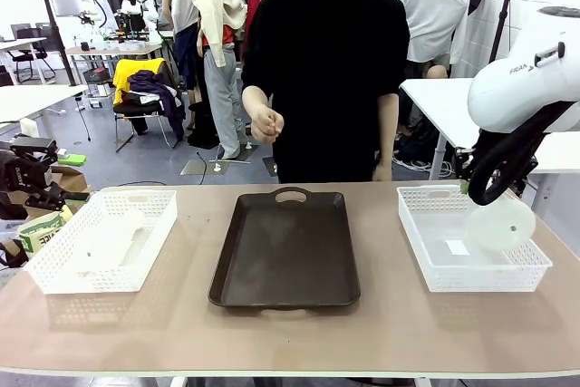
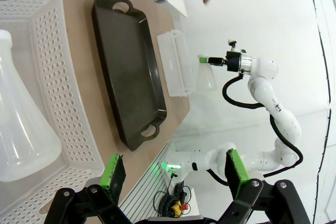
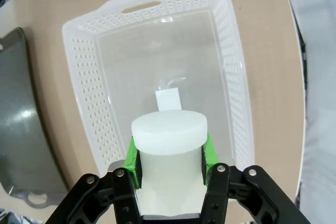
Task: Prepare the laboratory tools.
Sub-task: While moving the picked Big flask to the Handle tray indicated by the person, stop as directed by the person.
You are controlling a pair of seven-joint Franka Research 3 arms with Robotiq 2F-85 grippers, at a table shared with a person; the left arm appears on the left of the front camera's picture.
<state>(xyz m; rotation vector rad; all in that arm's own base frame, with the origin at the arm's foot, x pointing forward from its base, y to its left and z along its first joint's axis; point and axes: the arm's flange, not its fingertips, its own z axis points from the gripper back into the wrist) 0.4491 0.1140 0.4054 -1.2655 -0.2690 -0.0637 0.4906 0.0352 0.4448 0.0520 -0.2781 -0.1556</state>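
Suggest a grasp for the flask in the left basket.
The flask seems to lie on its side in the basket. Take its narrow neck from above, left gripper straddling it; the conical body looks too wide.

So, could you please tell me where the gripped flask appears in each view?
Front view: flask, far right, above the right-hand basket.
Left wrist view: flask, upper centre-right, on the distant arm.
Right wrist view: flask, bottom centre, in the right end effector.
Shared landmark: dark tray.

Frosted-white flask (image 3: 168, 132), dark brown tray (image 1: 285, 251)
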